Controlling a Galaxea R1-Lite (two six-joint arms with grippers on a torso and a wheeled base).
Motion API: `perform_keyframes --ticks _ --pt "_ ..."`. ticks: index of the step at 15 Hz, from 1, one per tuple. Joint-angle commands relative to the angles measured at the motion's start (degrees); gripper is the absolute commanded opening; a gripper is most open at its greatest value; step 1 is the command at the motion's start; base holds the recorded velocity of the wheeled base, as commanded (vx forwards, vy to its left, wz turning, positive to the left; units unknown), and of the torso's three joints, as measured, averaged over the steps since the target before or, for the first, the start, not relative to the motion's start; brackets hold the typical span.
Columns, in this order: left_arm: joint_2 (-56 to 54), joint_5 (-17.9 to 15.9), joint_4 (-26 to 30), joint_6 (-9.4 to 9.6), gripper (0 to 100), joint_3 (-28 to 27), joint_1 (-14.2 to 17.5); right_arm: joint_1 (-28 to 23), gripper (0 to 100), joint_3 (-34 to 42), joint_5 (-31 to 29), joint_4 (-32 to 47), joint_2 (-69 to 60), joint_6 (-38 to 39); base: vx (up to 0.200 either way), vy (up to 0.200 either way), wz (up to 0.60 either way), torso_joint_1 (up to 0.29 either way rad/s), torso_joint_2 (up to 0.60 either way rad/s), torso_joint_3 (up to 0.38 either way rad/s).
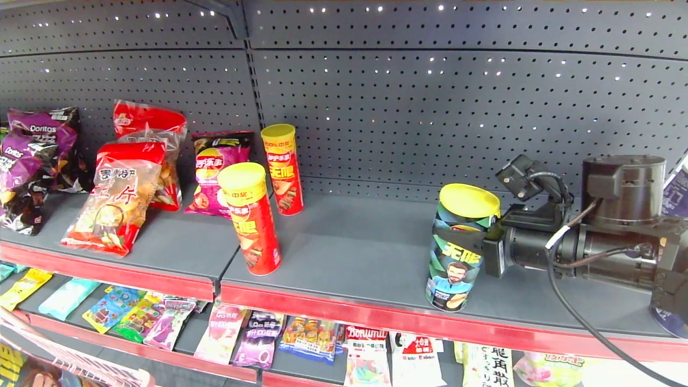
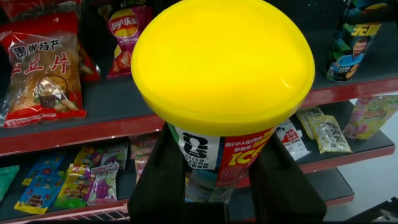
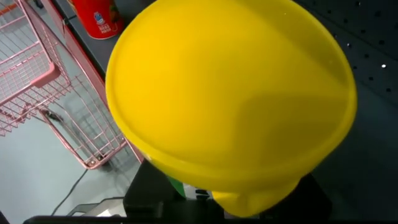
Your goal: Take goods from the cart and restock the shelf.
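**At the shelf's front edge: a tall can with little room to spare**

On the right stretch of the shelf (image 1: 365,252), your right gripper (image 1: 463,236) is clamped round the upper half of the dark green can (image 1: 451,279). The can's base sits just behind the red front lip (image 1: 376,317). I cannot tell whether that base lies flat on the board. If you release while it is a shade off the surface or leaning, this tall, narrow can will likely rock, and the lip is its nearest way down. Drawing the fingers off at an angle rather than straight back could drag it the same way.

Your left gripper (image 2: 217,186) holds the white-and-red can (image 2: 224,68) out in front of the shelf and apart from it. The jaws are closed against the can's sides, high on its body. Gripped that high, the base may swing if you move briskly.

Bringing it in, mind the nearer red can (image 1: 252,220) and the one behind it (image 1: 283,169), both upright. A brush from the arm could topple them into the snack bags (image 1: 115,199) or over the front. The bare board between them and the green can looks the safer spot.

The cart (image 3: 37,81) stands on the floor before the shelf, so anything that falls lands there or beside it.
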Motion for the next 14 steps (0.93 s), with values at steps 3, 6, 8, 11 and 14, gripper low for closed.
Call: perform_keyframes --ticks 3,6,8,11,14 --pt "0.0 0.0 0.0 0.02 0 0.1 0.0 0.2 0 -0.2 0.1 -0.1 0.4 0.0 0.0 0.0 0.0 0.0 0.0 0.0" --pt "0.1 -0.2 0.0 0.02 0 0.2 0.0 0.5 0 -0.1 0.2 -0.1 0.4 0.0 0.0 0.0 0.0 0.0 0.0 0.0" --pt "0.0 -0.3 0.0 0.02 0 0.4 0.0 1.2 0 0.1 0.1 -0.1 0.3 0.1 0.0 0.0 0.0 0.0 0.0 0.0" --pt "0.1 -0.4 0.0 0.02 0 0.4 0.0 1.8 0 0.1 0.1 -0.1 0.3 0.2 0.0 0.0 0.0 0.0 0.0 0.0" --pt "0.1 -0.4 0.0 0.02 0 0.6 0.0 2.0 0 0.3 0.0 -0.1 0.3 0.2 0.0 0.0 0.0 0.0 0.0 0.0"
